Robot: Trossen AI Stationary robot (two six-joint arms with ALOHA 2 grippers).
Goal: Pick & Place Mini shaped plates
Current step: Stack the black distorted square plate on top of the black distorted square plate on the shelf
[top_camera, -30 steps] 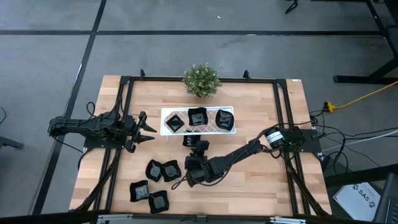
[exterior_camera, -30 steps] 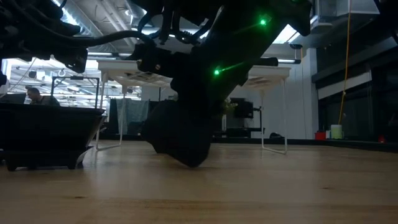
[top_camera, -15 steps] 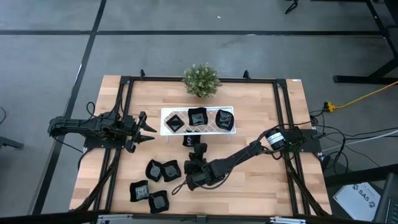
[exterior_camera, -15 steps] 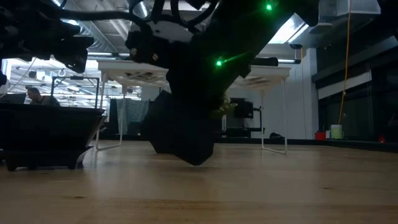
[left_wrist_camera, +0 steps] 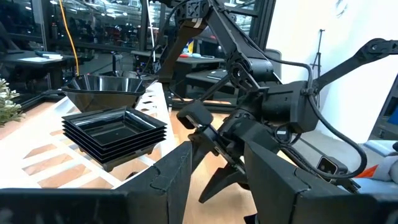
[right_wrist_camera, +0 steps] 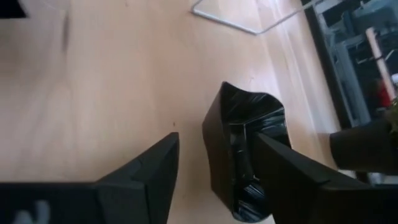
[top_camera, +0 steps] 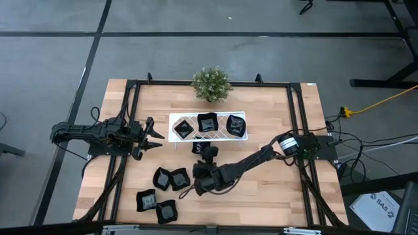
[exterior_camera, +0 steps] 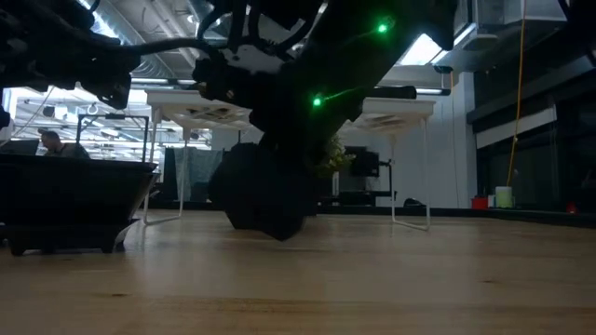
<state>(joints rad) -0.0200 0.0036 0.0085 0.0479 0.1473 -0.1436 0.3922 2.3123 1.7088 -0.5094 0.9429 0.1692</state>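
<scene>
The right gripper hangs low over the pale wooden table, its dark fingers spread, with one glossy black mini plate tilted on edge between them, against one finger. Four more small plates lie just beside it; three sit in the white lattice tray. The left gripper waits open near the tray's end. A grey card off the table reads "SAS"
</scene>
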